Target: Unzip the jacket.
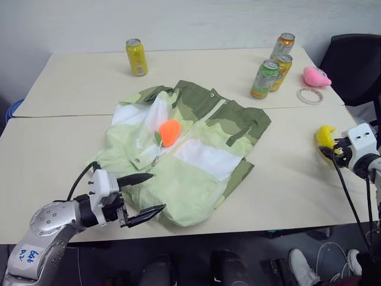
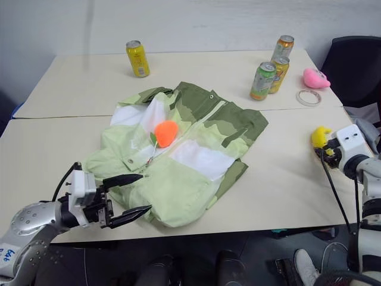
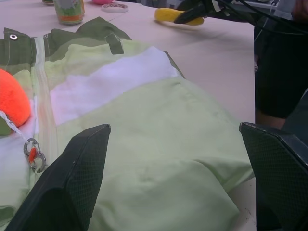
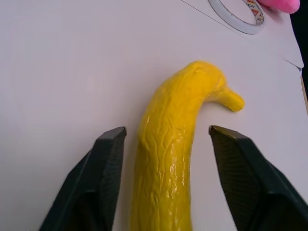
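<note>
Beside jacket (image 1: 184, 149) hem, left gripper (image 1: 146, 193) level, jaws apart

The near end of the yellow banana (image 4: 166, 159) is cut off by the frame edge in the right wrist view. The pink toy (image 4: 284, 5) and tape roll (image 4: 236, 17) are cropped at the far edge. Can (image 1: 136, 57) labels are too small to read.

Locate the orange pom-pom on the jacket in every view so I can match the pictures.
Left eye view: orange pom-pom on the jacket, centre of the picture.
Right eye view: at centre, slightly left.
Left wrist view: at the left edge, above the zipper pull ring.
Right wrist view: not in it.
Shared landmark: the yellow banana, also at.
</note>
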Tool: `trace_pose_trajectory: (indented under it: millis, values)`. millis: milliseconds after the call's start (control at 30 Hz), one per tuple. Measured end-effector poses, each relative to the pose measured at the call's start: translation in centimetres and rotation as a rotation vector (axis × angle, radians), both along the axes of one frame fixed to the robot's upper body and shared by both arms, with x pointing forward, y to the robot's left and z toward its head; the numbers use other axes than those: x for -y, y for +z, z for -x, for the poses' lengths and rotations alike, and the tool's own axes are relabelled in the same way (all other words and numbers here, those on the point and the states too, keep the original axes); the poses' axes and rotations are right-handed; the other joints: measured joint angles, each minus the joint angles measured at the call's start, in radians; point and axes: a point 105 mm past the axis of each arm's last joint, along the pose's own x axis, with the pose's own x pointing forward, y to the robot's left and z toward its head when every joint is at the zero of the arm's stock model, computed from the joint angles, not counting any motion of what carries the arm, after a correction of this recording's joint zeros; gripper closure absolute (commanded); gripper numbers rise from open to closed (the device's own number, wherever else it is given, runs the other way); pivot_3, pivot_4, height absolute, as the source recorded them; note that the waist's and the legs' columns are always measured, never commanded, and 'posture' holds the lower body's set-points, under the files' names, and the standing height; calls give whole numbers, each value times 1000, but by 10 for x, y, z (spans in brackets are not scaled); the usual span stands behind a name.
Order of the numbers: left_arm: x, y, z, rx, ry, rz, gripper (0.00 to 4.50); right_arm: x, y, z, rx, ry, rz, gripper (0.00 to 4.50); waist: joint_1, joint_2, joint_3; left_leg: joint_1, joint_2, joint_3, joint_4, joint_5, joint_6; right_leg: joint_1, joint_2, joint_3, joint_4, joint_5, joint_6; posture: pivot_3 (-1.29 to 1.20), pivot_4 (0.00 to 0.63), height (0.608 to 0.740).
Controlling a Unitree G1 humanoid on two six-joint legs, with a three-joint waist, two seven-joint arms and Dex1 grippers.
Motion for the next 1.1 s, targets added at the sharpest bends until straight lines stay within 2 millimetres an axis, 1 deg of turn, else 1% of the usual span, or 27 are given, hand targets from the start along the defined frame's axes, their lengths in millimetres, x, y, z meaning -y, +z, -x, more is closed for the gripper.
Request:
trace_pose_trajectory:
  millis: [67,133,167,233,267,333,400,467,500,567,633,733,800,900,1000,1100]
  values:
    - [1,0,0,-1,-4,-1,0,-4,4,0,15,50,34,22,5,0,0,0,0,0,0,0,0,0,-1,1,0,0,0,0,150,740]
    - [2,-1,1,-10,-11,-2,0,-5,15,4,38,110,98,22,10,2,1,0,-1,0,1,0,0,0,-1,1,0,0,0,0,150,740]
    - [2,-4,2,-22,-16,-8,0,-12,22,10,53,201,175,22,15,3,2,-1,-1,-1,1,0,0,0,-1,1,0,0,0,0,150,740]
    - [2,-11,7,-54,-32,-40,0,-35,34,16,73,408,338,22,13,4,2,0,-1,-2,0,0,0,1,-1,1,0,0,0,0,150,740]
    - [4,-16,8,-59,-46,-61,0,-51,39,16,95,508,411,22,12,3,2,0,-1,-2,1,0,0,1,0,0,-1,0,0,0,150,740]
    - [8,-21,11,-57,-67,-88,0,-68,37,13,101,598,475,22,9,3,2,1,-1,-1,2,0,0,1,-1,1,-1,0,0,0,150,740]
    - [11,-27,13,-48,-80,-112,0,-93,29,2,98,681,519,22,2,3,2,1,0,0,2,1,-1,1,0,1,-1,0,0,0,150,740]
    - [14,-27,11,-19,-78,-111,0,-116,19,-11,93,724,542,22,2,4,3,1,0,-1,2,1,-2,0,0,1,0,0,-1,0,150,740]
    - [15,-26,9,-5,-73,-106,0,-124,16,-17,86,730,554,22,3,5,3,1,0,-1,2,1,-2,0,0,1,1,0,-1,0,150,740]
    - [14,-23,5,16,-53,-88,0,-137,10,-32,72,710,567,22,6,5,3,0,0,-1,2,1,-2,0,0,1,2,0,-1,0,150,740]
    - [13,-22,2,21,-33,-72,0,-148,13,-45,90,685,595,22,8,5,3,0,0,-2,2,1,-2,0,0,1,3,0,-1,0,150,740]
    - [11,-17,-1,34,-9,-53,0,-160,16,-58,115,653,629,22,8,5,3,0,0,-3,3,1,-2,0,0,0,3,0,-1,0,150,740]
    - [8,-14,-4,46,15,-36,0,-165,17,-64,121,629,643,397,6,5,3,0,0,-3,3,1,-2,0,0,0,3,0,-1,0,150,740]
    - [6,-8,-9,66,59,3,0,-163,13,-68,66,602,625,1259,7,5,3,0,0,-3,3,2,-2,1,-1,0,4,0,-1,0,150,740]
    - [1,-2,-13,72,112,51,0,-163,9,-67,10,614,588,2370,10,4,3,0,0,-4,3,2,-1,2,-1,0,4,0,-1,0,150,740]
    - [0,-1,-14,73,125,61,0,-164,4,-63,-12,640,560,3477,10,4,3,0,-1,-5,3,2,-1,2,-1,-1,4,0,-1,0,150,740]
